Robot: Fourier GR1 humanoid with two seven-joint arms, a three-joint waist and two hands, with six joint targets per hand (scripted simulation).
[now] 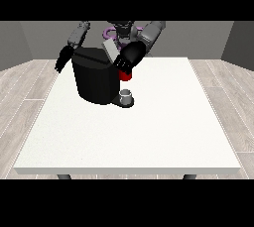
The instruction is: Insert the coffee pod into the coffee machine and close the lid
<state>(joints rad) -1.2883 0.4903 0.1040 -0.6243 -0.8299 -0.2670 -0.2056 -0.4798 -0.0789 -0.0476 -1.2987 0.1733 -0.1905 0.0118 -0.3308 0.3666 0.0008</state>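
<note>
Hovering just beside the upper front of the coffee machine, the robot hand at the view's right is seen above a red thing at the machine; whether its fingers are apart or together cannot be told. The robot hand at the view's left hangs just beyond the machine's far side, away from the red thing, and its fingers appear relaxed and straight, with nothing held.

The machine's lid is tilted up, not yet closed. A small grey thing is seen at the foot of the machine, on its base at the side nearer the camera; it is a cup, not the coffee pod.

The pod is judged light, stiff and smooth-walled, likely to slip or tip when nudged. It is best taken by its side walls, from above. The bench carries the machine.
</note>
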